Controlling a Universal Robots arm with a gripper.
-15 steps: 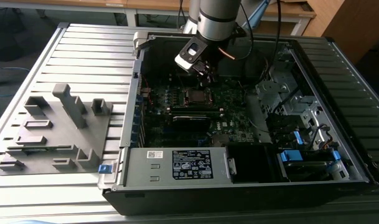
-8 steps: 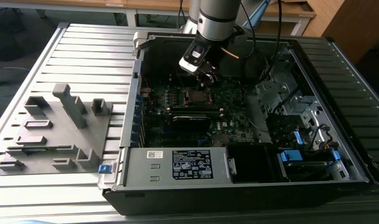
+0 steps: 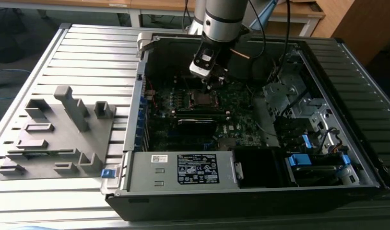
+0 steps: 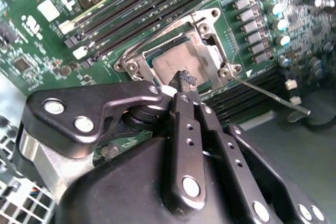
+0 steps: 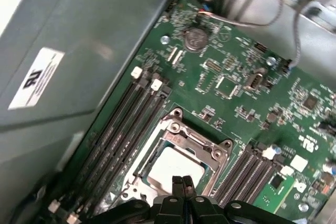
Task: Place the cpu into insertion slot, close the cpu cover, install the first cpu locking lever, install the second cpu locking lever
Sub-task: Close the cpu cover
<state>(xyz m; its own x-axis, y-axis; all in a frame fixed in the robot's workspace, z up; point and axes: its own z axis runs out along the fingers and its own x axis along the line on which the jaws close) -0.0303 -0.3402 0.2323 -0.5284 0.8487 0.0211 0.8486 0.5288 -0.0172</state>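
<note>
A slatted metal table carries an open computer case lying on its side. On the exterior view's left a grey fixture tray sits on the table just beside the case. The robot arm comes down into the case from the far side. Along the near wall of the case sits the power supply, its label facing up.

The green motherboard lines the floor of the case. Long black memory slots run along both sides of the insertion slot, which lies near the middle of the board, directly under the arm's tool.

In both wrist views the cpu cover lies down flat as a silver frame around the socket. Through its square cut-out shows the dull grey top of the cpu, which is seated in the slot. From one corner of the socket a thin metal locking lever sticks out sideways, away from the frame, over the neighbouring slots.

The gripper hangs just above the edge of the chip. Its two black fingers are pressed together at the tips, with nothing between them. I cannot tell whether the tips touch the metal.
</note>
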